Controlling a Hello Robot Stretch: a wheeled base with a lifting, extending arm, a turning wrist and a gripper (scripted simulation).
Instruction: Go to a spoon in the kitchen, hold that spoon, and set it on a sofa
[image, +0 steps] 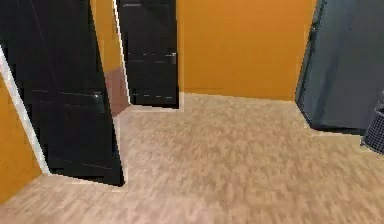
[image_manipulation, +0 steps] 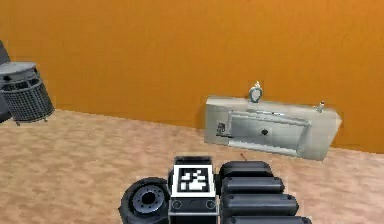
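In the arm side view, the arm's dark segments (image_manipulation: 250, 195) lie low at the bottom edge, with a white marked square (image_manipulation: 195, 180) on top. Left of the square sits the gripper's dark rounded body (image_manipulation: 147, 201). I can't make out its far end, so I cannot tell whether it holds anything. Bare wooden floor (image_manipulation: 110, 155) lies beyond it.
A pale sink unit with a small tap (image_manipulation: 270, 128) stands against the orange wall. A grey ribbed bin (image_manipulation: 25, 92) is at the arm side view's left and again at the forward view's right edge (image: 377, 130). Ahead are an open black door (image: 60, 90), a second black door (image: 148, 52) and a dark grey cabinet (image: 345, 65).
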